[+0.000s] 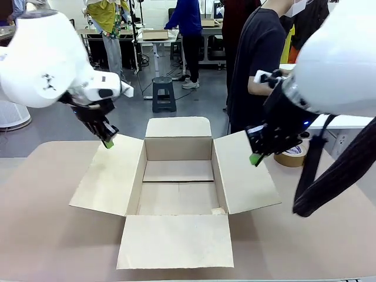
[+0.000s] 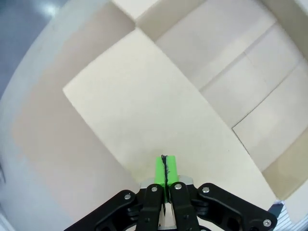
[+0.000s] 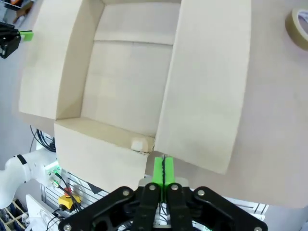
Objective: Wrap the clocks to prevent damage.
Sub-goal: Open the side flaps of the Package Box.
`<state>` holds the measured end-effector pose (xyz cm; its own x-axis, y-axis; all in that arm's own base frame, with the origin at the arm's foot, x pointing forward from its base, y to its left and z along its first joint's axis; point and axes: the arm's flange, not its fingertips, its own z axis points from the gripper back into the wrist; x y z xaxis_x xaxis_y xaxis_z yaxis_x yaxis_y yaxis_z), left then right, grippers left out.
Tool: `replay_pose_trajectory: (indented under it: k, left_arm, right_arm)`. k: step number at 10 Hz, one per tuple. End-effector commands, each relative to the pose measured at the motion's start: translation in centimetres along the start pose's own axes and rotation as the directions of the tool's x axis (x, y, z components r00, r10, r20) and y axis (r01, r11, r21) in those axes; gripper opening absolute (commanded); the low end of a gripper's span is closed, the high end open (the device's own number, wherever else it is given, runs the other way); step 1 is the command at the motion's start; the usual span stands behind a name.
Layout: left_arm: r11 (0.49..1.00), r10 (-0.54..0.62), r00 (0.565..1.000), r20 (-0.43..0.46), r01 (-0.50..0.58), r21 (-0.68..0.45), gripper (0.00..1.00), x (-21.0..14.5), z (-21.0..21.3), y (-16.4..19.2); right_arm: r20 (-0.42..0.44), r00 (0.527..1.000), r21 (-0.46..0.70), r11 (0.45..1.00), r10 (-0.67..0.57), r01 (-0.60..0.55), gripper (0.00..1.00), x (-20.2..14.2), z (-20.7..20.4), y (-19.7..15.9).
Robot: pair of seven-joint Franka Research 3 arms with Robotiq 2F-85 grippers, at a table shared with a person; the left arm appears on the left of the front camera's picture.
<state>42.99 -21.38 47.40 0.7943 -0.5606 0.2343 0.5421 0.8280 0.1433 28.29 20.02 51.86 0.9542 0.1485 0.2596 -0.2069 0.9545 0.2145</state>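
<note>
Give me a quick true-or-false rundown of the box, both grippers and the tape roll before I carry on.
1. The cardboard box stands open with its four flaps spread outward. True.
2. A clock already lies inside the box. False: its floor is bare cardboard.
3. The left gripper is shut and holds nothing. True.
4. The right gripper is clamped on the right flap. False: its green pads are pressed together with nothing between them, over that flap.
5. The tape roll sits on the table on the robot's left of the box. False: it lies on the robot's right, beyond the right flap.
</note>
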Motion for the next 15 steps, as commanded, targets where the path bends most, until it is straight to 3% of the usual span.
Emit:
replay_pose_trajectory:
  k: [1, 6, 8, 9, 11, 15]
  left_arm:
    - [0.997, 0.072, 0.995, -0.076, -0.073, -0.012, 0.0, 1.5, 0.7, -1.2]
    - [0.992, 0.123, 0.984, -0.132, -0.12, 0.028, 0.0, 1.0, -0.9, -1.6]
    - [0.994, 0.107, 0.987, -0.123, -0.106, 0.014, 0.0, 0.9, -0.4, -1.7]
    - [0.994, 0.109, 0.986, -0.125, -0.109, 0.003, 0.0, 0.8, -1.1, -1.5]
    - [0.994, 0.109, 0.986, -0.125, -0.109, 0.003, 0.0, 0.8, -1.1, -1.5]
    - [0.992, 0.125, 0.982, -0.143, -0.123, 0.022, 0.0, 0.9, -1.3, -1.6]
  right_arm:
    - [-0.056, 0.997, -0.038, 0.998, -0.051, 0.049, 0.01, 1.2, -1.1, 0.0]
    - [-0.143, 0.987, -0.146, 0.988, -0.073, 0.052, 0.01, 2.9, -8.0, -1.0]
    - [-0.053, 0.998, -0.215, 0.977, -0.015, 0.003, 0.01, 4.2, -8.3, -0.7]
    - [-0.15, 0.988, -0.12, 0.992, -0.045, 0.027, 0.01, 2.3, -8.1, -1.8]
    - [-0.15, 0.988, -0.12, 0.992, -0.045, 0.027, 0.01, 2.3, -8.1, -1.8]
    - [-0.053, 0.996, -0.145, 0.987, -0.075, 0.067, 0.01, 5.2, -8.3, -1.3]
